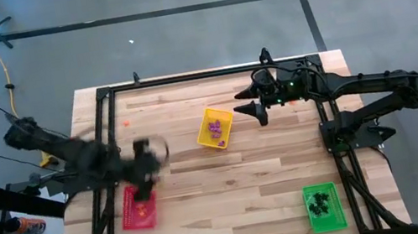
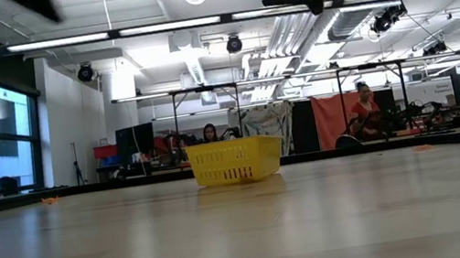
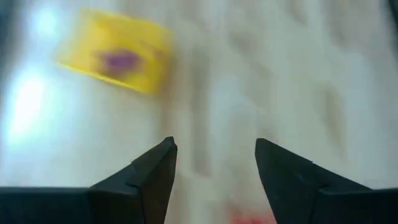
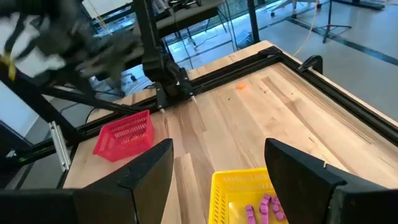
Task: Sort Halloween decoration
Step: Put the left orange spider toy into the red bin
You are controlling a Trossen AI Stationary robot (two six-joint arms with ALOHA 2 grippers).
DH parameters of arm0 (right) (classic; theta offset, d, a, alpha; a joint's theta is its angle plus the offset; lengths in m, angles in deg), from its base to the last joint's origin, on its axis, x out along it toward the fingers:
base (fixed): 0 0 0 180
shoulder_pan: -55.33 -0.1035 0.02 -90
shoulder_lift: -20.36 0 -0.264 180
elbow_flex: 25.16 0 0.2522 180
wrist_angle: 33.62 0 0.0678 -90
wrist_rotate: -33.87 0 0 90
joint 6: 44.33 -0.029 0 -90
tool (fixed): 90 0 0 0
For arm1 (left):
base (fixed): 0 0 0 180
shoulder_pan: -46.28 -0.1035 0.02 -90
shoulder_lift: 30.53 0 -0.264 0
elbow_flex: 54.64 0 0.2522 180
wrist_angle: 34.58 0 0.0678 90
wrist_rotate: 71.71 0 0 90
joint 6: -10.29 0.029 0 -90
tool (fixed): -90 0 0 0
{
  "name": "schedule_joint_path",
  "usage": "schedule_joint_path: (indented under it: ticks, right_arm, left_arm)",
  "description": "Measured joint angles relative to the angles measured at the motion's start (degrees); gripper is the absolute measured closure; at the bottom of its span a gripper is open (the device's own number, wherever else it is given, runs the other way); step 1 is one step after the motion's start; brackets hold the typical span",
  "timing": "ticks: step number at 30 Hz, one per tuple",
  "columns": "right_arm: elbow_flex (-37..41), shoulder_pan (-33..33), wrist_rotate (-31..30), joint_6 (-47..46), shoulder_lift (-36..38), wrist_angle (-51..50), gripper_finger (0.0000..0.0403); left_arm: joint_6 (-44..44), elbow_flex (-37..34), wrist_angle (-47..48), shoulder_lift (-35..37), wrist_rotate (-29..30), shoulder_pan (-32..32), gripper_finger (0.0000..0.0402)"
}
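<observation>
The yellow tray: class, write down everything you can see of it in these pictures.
The yellow tray is a small rectangular basket of what looks like plastic, with slotted, lattice-like walls seen in the low view. It sits flat and upright near the middle of the wooden table, turned at an angle to the table's edges. Small purple trinkets lie inside it. The right gripper hovers beside it, not touching.

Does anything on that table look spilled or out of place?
One small orange trinket lies loose on the bare wood near the far left corner, outside every tray. The yellow tray sits askew. Nothing looks damaged.
</observation>
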State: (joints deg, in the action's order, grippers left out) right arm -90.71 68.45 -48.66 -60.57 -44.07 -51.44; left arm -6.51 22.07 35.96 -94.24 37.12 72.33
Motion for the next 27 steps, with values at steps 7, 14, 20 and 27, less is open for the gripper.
schedule_joint_path:
  ticks: [7, 14, 20, 27]
  right_arm:
    - [0.0, 0.0, 0.0, 7.9, 0.1, 8.3, 0.0155]
    - [0.0, 0.0, 0.1, 12.2, 0.2, 18.6, 0.0155]
    - [0.0, 0.0, 0.1, 10.9, 0.1, 18.4, 0.0155]
    - [0.0, 0.0, 0.1, 11.2, 0.1, 18.3, 0.0155]
  left_arm:
    - [12.4, -1.5, -26.1, 4.5, 0.1, -23.5, 0.0192]
    - [13.1, -11.7, -60.6, 3.9, -12.3, -33.7, 0.0192]
    - [12.8, -15.3, -68.2, 2.2, -13.4, -33.9, 0.0192]
    - [13.0, -15.2, -68.7, 2.1, -13.8, -33.9, 0.0192]
